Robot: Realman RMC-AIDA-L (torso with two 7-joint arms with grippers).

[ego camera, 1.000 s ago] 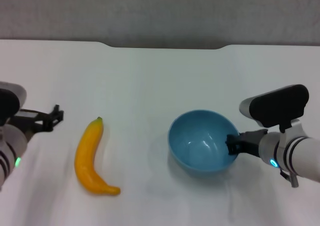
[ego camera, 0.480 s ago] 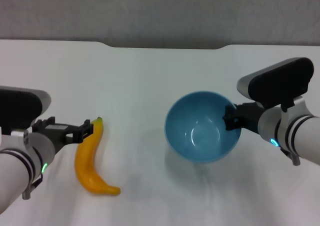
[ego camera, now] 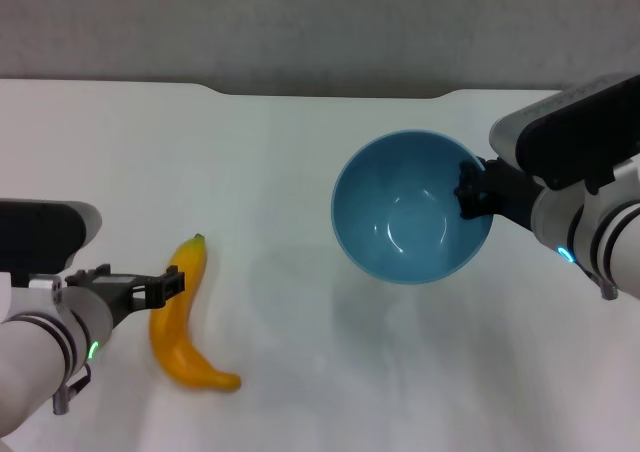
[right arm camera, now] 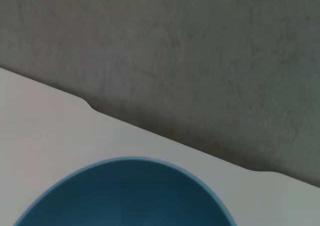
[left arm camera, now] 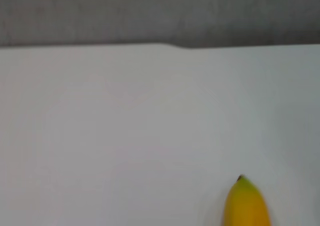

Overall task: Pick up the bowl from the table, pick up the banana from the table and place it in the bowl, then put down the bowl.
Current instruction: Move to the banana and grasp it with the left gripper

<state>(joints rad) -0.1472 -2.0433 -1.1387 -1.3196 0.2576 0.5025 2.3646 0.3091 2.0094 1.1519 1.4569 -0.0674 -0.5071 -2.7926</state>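
Observation:
The light-blue bowl [ego camera: 405,222] hangs above the white table [ego camera: 270,162], at right of centre, tilted with its opening towards me. My right gripper [ego camera: 468,194] is shut on its right rim. The bowl's inside fills the lower part of the right wrist view [right arm camera: 130,196]. The yellow-orange banana [ego camera: 178,317] lies on the table at the left, its green stem tip pointing away from me. My left gripper [ego camera: 168,283] is open, low beside the banana's upper half and touching or just short of it. The banana's tip shows in the left wrist view [left arm camera: 246,206].
The table's far edge has a shallow notch [ego camera: 335,94], with a grey wall [ego camera: 320,22] behind it. The bowl's faint shadow [ego camera: 300,282] lies on the table between banana and bowl.
My right gripper has lifted the bowl higher and farther from me. My left gripper has moved in to the banana's upper half and dropped a little.

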